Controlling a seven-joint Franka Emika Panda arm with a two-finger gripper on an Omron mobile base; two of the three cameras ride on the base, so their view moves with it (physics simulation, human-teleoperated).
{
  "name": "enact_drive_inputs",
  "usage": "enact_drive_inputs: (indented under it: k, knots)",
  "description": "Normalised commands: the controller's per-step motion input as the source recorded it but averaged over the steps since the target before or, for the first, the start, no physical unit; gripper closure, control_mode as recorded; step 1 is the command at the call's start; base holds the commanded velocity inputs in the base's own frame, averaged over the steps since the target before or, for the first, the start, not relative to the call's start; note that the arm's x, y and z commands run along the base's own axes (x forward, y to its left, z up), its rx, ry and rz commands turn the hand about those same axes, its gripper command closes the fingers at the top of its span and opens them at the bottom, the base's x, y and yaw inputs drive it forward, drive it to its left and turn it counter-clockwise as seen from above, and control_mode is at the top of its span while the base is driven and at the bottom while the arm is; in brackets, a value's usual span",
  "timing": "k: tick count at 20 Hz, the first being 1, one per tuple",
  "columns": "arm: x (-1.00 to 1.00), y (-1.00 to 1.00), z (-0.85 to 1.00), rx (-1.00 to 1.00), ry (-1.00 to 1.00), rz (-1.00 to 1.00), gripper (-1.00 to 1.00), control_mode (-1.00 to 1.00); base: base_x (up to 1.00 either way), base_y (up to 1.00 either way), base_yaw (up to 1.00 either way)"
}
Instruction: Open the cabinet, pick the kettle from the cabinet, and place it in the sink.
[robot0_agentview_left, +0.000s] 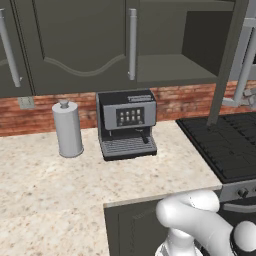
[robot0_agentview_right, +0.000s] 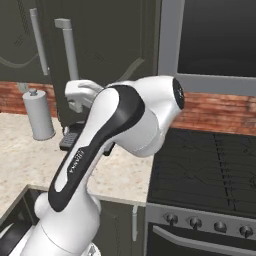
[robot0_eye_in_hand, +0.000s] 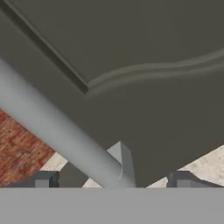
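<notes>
The cabinet (robot0_agentview_left: 85, 45) hangs on the brick wall (robot0_agentview_left: 175, 102) above the desk (robot0_agentview_left: 75, 190). Its right-hand door (robot0_agentview_left: 227, 65) stands swung out toward the robot, edge-on in the left base view, and behind that door the compartment is open to sight, showing a plain shelf (robot0_agentview_left: 175, 70) with nothing visible on it. The other cabinet doors are shut, each with a long silver bar handle (robot0_agentview_left: 132, 42).

In the hand view the pincer (robot0_eye_in_hand: 113, 180) sits right at the swung-out door, its two dark fingertips (robot0_eye_in_hand: 43, 179) spread wide, one to each side of the lower end of that door's handle (robot0_eye_in_hand: 65, 133). The bar runs between them without either tip visibly pressing on it, so the pincer grips nothing. In the right base view the hand (robot0_agentview_right: 80, 95) is just beside the same door's handle (robot0_agentview_right: 67, 45), near the handle's lower end.

Below the cabinet, on the desk against the wall, stands a black and grey coffee machine (robot0_agentview_left: 126, 124). Just beside the coffee machine, on the side away from the open door, stands a tall grey cylinder with a knob (robot0_agentview_left: 67, 129). On the other side of the coffee machine, under the open door, lies a black stove top (robot0_agentview_left: 225, 145), touching the desk's edge.

The kettle and the sink cannot be made out from any of these angles.
</notes>
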Motion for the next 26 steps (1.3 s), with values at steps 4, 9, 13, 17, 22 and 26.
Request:
enact_drive_inputs:
  k: [4,9,13,17,22,26]
  knots:
    - [0.01,-0.10,-0.47,-0.28,-0.03,-0.17,-1.00,-1.00,0.00,0.00,0.00]
    - [-0.28,-0.08,-0.20,-0.07,-0.09,-0.15,-1.00,-1.00,0.00,0.00,0.00]
    - [-0.50,0.11,-0.09,0.01,-0.16,-0.07,-1.00,-1.00,0.00,0.00,0.00]
    - [-0.48,0.24,0.00,0.05,-0.08,-0.04,-1.00,-1.00,0.00,0.00,0.00]
    - [-0.41,0.39,0.00,0.02,-0.02,-0.07,-1.00,-1.00,0.00,0.00,0.00]
    - [-0.33,0.43,0.06,0.00,0.00,-0.10,-1.00,-1.00,0.00,0.00,0.00]
